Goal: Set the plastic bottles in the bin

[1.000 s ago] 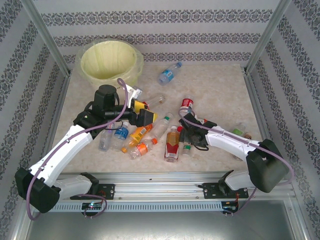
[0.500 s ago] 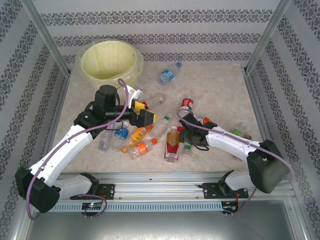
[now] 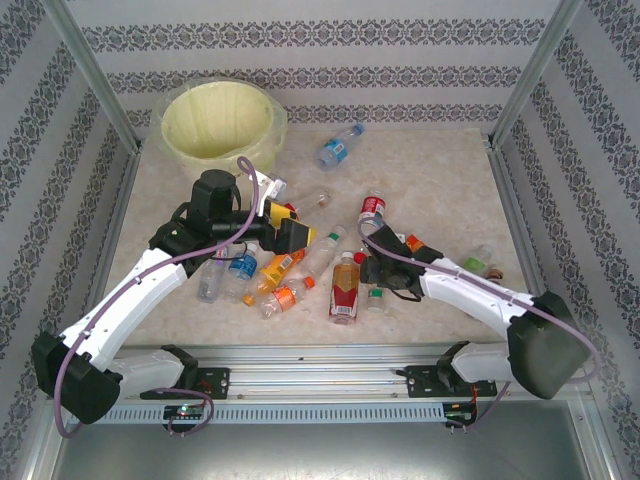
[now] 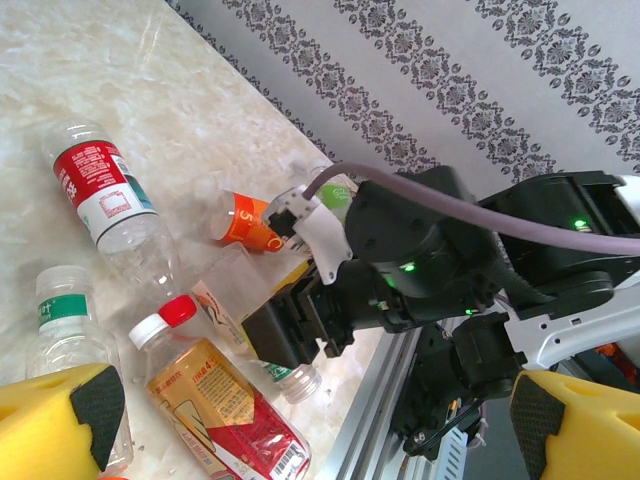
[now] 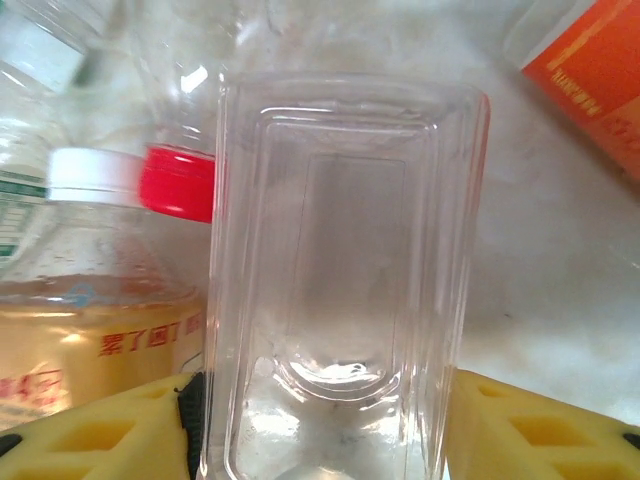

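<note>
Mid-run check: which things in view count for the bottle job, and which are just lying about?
For the job:
bin
blue-label bottle by the far wall
red-label bottle
amber bottle
clear bottle in the right hand

Not for the job:
metal rail at the near edge
purple cable
patterned walls

The clear bottle [image 5: 340, 250] is cut off at the bottom edge. The orange-labelled bottle [image 5: 590, 70] is cropped at top right.
</note>
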Motion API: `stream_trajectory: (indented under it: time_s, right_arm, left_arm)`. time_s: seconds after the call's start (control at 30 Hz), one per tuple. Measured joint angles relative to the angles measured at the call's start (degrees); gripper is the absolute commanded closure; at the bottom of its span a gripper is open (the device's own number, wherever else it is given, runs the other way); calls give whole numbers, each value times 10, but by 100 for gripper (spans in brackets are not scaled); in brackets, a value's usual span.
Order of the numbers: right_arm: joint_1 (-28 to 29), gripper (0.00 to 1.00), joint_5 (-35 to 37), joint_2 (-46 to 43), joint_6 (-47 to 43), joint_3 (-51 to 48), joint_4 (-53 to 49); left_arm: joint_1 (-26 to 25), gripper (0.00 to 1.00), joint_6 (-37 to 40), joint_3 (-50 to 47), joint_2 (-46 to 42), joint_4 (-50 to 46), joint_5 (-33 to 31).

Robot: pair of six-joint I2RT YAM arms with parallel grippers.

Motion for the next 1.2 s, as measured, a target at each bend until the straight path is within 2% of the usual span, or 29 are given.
stream_trajectory:
  time_s: [0.3, 0.53, 0.9, 1.2]
  right_arm:
    - [0, 40, -17, -79, -45, 0, 0]
    - [0, 41, -81, -167, -68, 0, 4]
    - [-47, 40, -300, -233, -40, 7, 81]
    - [-73, 41, -450, -236, 43, 26, 206]
  left_arm:
    - [0, 0, -1, 0, 6, 0, -3]
    - [0, 0, -33, -1, 15, 4, -18]
    - [-8, 0, -182, -78, 20, 163, 6]
    - [-8, 0, -326, -128, 48, 362, 39]
